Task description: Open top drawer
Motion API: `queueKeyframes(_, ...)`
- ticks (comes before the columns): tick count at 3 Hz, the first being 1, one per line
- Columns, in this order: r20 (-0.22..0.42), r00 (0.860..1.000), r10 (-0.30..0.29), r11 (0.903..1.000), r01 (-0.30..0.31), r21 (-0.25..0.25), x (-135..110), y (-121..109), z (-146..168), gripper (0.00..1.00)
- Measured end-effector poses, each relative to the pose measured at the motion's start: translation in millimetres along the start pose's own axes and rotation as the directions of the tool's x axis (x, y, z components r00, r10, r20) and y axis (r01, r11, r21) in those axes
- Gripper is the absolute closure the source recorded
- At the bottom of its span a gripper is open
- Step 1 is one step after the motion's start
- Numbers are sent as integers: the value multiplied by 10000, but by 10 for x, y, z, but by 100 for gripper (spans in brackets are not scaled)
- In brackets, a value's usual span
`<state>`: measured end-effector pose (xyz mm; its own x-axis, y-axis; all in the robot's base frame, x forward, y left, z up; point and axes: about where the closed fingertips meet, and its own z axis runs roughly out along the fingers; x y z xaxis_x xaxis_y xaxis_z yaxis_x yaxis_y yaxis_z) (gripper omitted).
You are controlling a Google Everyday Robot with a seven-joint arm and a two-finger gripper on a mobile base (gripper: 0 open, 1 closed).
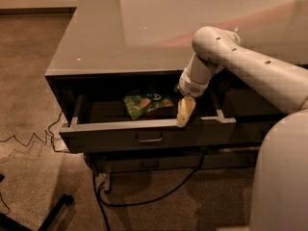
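The top drawer (115, 137) is a wide dark grey drawer with a tall flat front and a small metal pull (149, 138) at its centre. It stands pulled out from under the counter, and its inside shows. A green snack bag (146, 102) lies on its floor. My gripper (185, 112) points down at the drawer's front rim, right of the pull, with its pale fingers just behind the top edge of the front panel.
The grey countertop (144, 32) runs above the drawer. A shallower drawer front (149, 163) sits below. Black cables (144, 201) lie on the carpet under the cabinet. A dark chair leg (53, 211) is at the bottom left. My white body (284, 177) fills the right.
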<state>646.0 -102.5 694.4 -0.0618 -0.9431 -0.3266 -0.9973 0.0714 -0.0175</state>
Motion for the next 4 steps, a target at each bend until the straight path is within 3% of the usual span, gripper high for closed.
queueKeyframes(1, 0, 10000, 0, 10000, 0, -1, 0, 0, 0, 0)
queueKeyframes(2, 0, 10000, 0, 10000, 0, -1, 0, 0, 1, 19)
queueKeyframes(4, 1, 10000, 0, 10000, 0, -3, 0, 0, 2, 65)
